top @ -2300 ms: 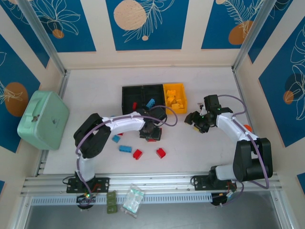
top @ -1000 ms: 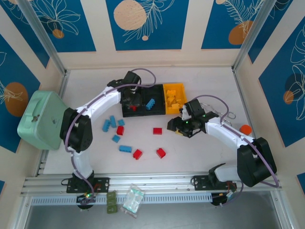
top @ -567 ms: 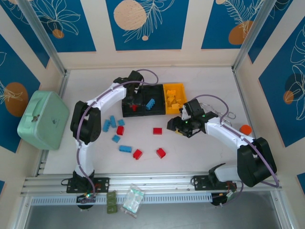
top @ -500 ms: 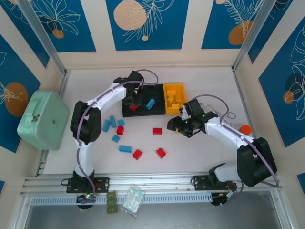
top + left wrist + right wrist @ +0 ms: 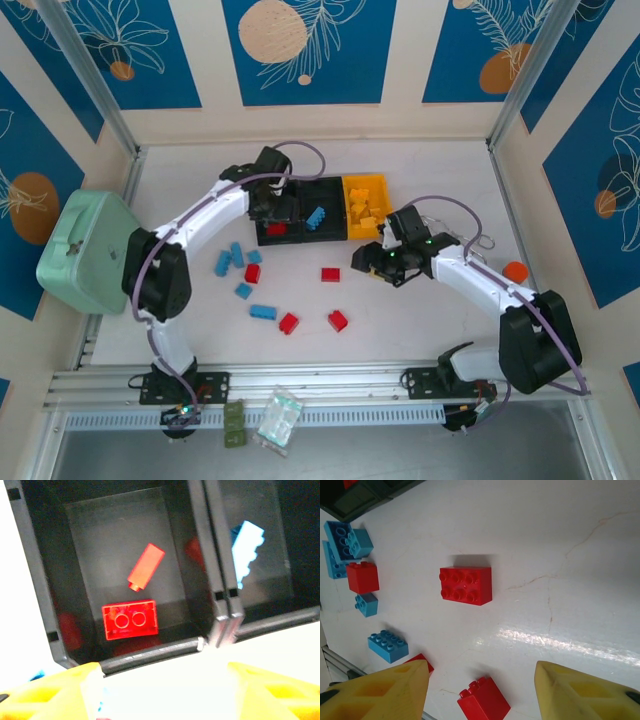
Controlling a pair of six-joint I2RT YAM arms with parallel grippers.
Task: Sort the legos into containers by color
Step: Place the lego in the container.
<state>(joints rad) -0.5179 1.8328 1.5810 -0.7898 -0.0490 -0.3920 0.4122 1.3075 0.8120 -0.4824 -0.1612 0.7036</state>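
From the top, the left gripper (image 5: 268, 197) hangs over the left bin (image 5: 263, 238), which is black. A red brick (image 5: 277, 229) lies in that bin. The middle bin (image 5: 322, 240) has a blue brick (image 5: 317, 216) in it. The yellow bin (image 5: 388, 208) has yellow bricks (image 5: 364, 211) in it. The right gripper (image 5: 374, 264) is over the table (image 5: 430, 170), near the front of the yellow bin. Four red bricks (image 5: 330, 274) lie loose on the table in front of the bins. Five blue bricks (image 5: 263, 312) lie loose to their left. A green case (image 5: 90, 250) sits far off on the left.

From the left wrist, the yellow fingers (image 5: 50, 692) stand wide apart with nothing between them. Past them, two red bricks lie in the left bin (image 5: 30, 580). One lies upside down with its hollow side up, by the near wall, and a thin one lies beyond it. The blue brick (image 5: 247, 550) lies in the middle bin (image 5: 234, 607).

From the right wrist, the yellow fingers (image 5: 375, 692) are apart too, and they hold nothing. A red brick (image 5: 466, 585) lies on the white table (image 5: 560, 540) ahead of them. More red bricks (image 5: 362, 577) and blue bricks (image 5: 388, 645) lie to the left. One more red brick lies close between the fingers.
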